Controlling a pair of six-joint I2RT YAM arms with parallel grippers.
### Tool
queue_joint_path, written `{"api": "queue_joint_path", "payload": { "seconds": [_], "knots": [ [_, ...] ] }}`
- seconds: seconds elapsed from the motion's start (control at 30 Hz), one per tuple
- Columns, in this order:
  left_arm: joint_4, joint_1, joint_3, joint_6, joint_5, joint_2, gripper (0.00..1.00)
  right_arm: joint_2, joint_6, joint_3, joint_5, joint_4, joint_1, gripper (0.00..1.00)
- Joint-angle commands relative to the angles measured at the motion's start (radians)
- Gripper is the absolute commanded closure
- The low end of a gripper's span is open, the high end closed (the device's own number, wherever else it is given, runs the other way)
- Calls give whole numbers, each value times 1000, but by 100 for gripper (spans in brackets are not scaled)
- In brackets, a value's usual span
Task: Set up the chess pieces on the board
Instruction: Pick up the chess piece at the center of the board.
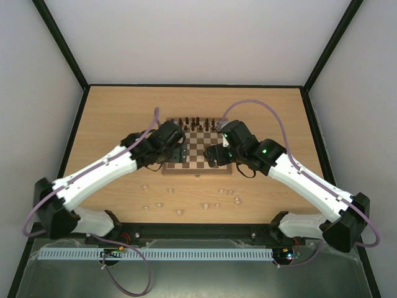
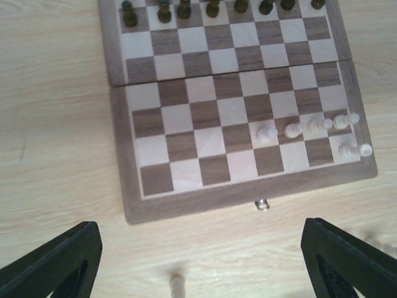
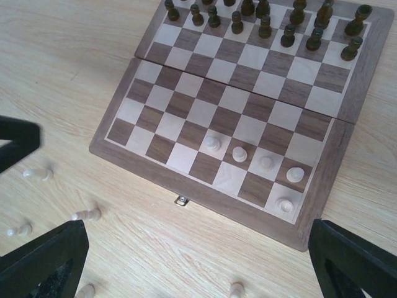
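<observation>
Your left gripper [image 2: 198, 226] is standing wide open, gripping nothing, and hovering over the table [image 2: 56, 124] just before the near edge of the board [image 2: 186, 210]. Your right gripper [image 3: 198, 228] is likewise gaping wide and carrying nothing, near the board's front. Five of the chess pieces [image 3: 239, 153] are standing at the near right: four along the second row, one on the corner square. Loose pale pieces [image 1: 205, 205] are lying on the table between board and arm bases. Dark pieces [image 3: 263, 25] are occupying the far rows.

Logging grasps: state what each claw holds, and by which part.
Nothing is held: the left claw and the right claw are both open and empty.
</observation>
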Motion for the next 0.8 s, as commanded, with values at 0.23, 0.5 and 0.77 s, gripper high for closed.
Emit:
{"api": "queue_joint_path", "payload": {
  "seconds": [0.23,0.5,0.77],
  "knots": [
    [31,-11,-203,-158,-38,-425,0,110,19,24,-56,2,136,4],
    [105,-16,-257,-156,-9,-651,1,193,82,18,-21,19,299,11],
    [102,-16,-280,-149,19,-733,0,393,116,123,60,-9,448,29]
  ]
}}
